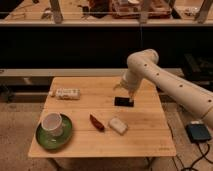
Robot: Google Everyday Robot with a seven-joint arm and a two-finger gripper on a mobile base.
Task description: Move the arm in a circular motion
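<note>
The cream-white arm point(165, 85) reaches in from the right, its bulbous elbow point(141, 63) above the back right of the wooden table point(150, 137). From the elbow the forearm drops to the gripper point(125, 90). The gripper hangs well above the table's back right part, right above a small black flat object point(123, 101). It holds nothing that I can see.
A white cup point(51, 122) stands on a green plate point(54, 136) at the front left. A red pepper-like item point(96, 122) and a white packet point(118, 125) lie mid-front. A white bar point(66, 93) lies back left. A dark shelf runs behind the table.
</note>
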